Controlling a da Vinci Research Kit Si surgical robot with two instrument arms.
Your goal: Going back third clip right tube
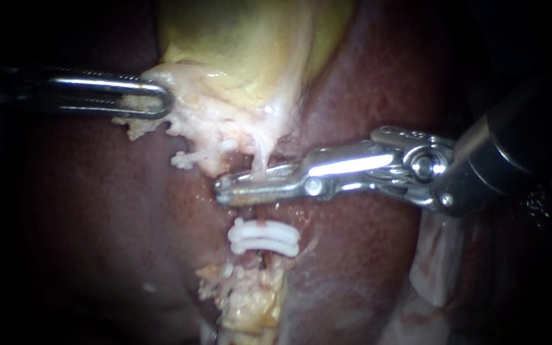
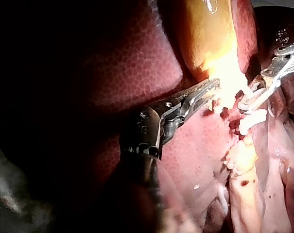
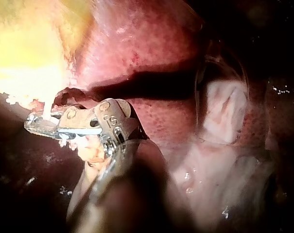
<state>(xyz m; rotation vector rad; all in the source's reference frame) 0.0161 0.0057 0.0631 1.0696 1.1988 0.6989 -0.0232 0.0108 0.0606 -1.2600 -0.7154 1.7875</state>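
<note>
1. 2 white clips [image 1: 263, 240] sit on the tube [image 1: 260, 161], nearest the camera.
2. The right instrument [image 1: 225, 190] has its jaws clamped across the tube just above them; the 3rd clip is hidden. Judged next: part the jaws, back straight off.
3. The left instrument [image 1: 160, 99] is clamped on the gallbladder [image 1: 237, 45] edge.

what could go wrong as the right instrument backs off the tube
1. The right instrument lies across the thin tube close to the two white clips; backing out askew could tug the tube or snag a clip.
2. The left instrument has its jaws shut on pale tissue below the gallbladder, and the tube looks taut; more pull might tear it.
</note>
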